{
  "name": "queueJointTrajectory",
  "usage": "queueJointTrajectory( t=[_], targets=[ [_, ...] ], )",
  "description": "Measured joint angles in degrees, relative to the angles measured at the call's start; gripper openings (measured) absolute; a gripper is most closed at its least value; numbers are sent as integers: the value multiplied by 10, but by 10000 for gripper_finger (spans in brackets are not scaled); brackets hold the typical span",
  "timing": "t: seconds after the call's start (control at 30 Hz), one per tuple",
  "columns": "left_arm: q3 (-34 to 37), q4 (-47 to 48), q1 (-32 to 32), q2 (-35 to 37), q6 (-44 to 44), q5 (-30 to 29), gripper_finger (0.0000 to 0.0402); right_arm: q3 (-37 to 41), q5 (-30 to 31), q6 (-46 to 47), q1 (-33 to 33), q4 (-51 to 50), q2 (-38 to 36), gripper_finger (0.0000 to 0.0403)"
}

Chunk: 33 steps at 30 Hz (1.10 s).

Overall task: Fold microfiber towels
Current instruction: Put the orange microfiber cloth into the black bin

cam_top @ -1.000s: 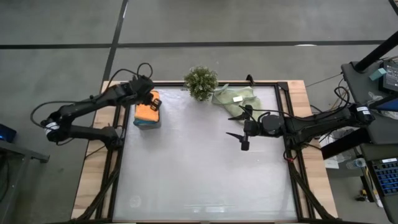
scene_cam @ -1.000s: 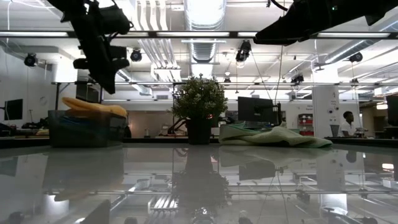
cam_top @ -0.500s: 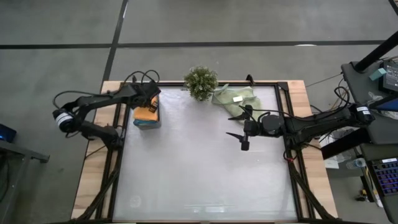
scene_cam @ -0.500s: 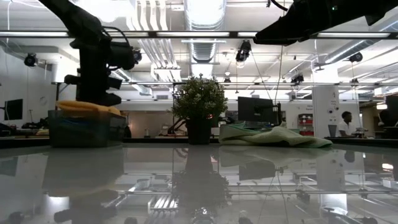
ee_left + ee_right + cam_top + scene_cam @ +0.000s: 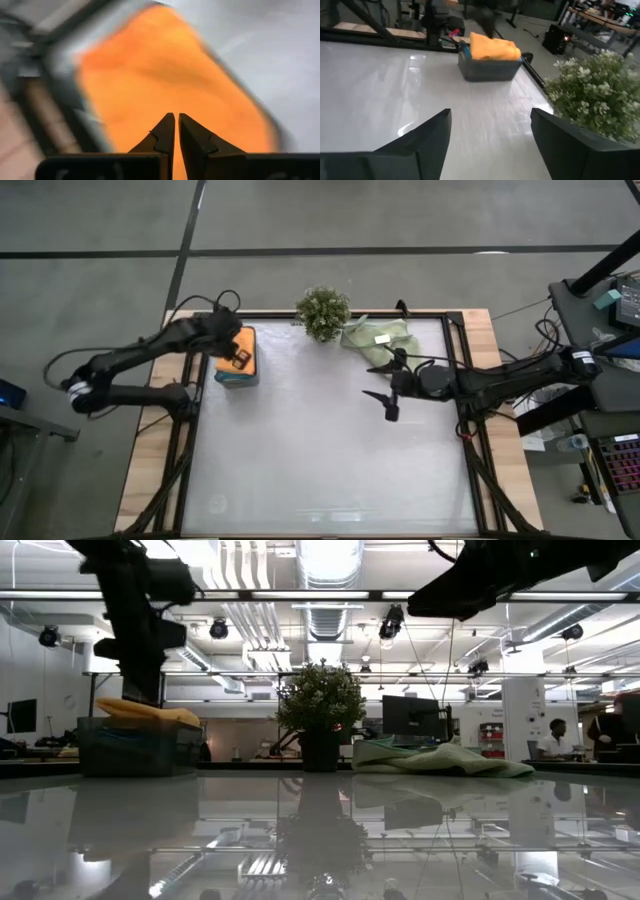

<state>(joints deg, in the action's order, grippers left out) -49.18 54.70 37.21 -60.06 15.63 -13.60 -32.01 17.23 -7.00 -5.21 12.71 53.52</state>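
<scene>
A folded bright orange towel [image 5: 243, 352] lies on top in the dark grey tray [image 5: 236, 379] at the table's far left, with teal-blue cloth under it. My left gripper [image 5: 176, 118] is shut and points steeply down at the orange towel's top. A crumpled heap of pale sage-green towels [image 5: 378, 336] with a white tag [image 5: 382, 338] rests on the table at the far edge, right of the plant. My right gripper [image 5: 383, 384] is open and held level above the table's right middle, pointing left, with nothing between its fingers [image 5: 427, 137]. My left gripper's shut fingertips stand at the orange towel's top face [image 5: 150, 85], coming from above. I cannot tell whether they touch it. The towel lies flat in the tray.
A small bushy plant [image 5: 323, 313] in a dark pot stands at the far edge, between the tray and the sage-green heap. The white table top [image 5: 320, 460] stretches from there to the near edge. A person [image 5: 552, 738] sits far off in the room.
My left gripper, shut throughout, has come down over the orange towel in the tray, then shifted a little toward the table's near edge and tipped more steeply down. The towel lies as before.
</scene>
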Motion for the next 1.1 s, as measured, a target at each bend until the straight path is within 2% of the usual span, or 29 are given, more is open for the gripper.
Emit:
queueJointTrajectory(
  t=[0.07, 0.13, 0.33, 0.53, 0.77, 0.97, 1.1],
  targets=[
    [11, 6, -10, 29, -8, 57, 11, 0, 11, 5, 0, 4, 7, 255],
    [21, 17, -19, 57, -10, 86, 11, 0, 18, 5, 1, 15, 14, 244],
    [78, 18, -23, 104, 15, 88, 11, -1, 24, -8, 5, 65, 33, 216],
    [147, -13, -23, 93, 53, 82, 11, -1, 24, -10, 7, 69, 45, 204],
    [124, -14, -23, 56, 63, 81, 11, -1, 23, 0, 7, 69, 48, 201],
    [85, -18, -24, 57, 61, 82, 11, -1, 23, 2, 7, 66, 48, 201],
    [83, -79, -28, 75, 64, 20, 11, -1, 23, -1, 7, 65, 48, 201]
  ],
)
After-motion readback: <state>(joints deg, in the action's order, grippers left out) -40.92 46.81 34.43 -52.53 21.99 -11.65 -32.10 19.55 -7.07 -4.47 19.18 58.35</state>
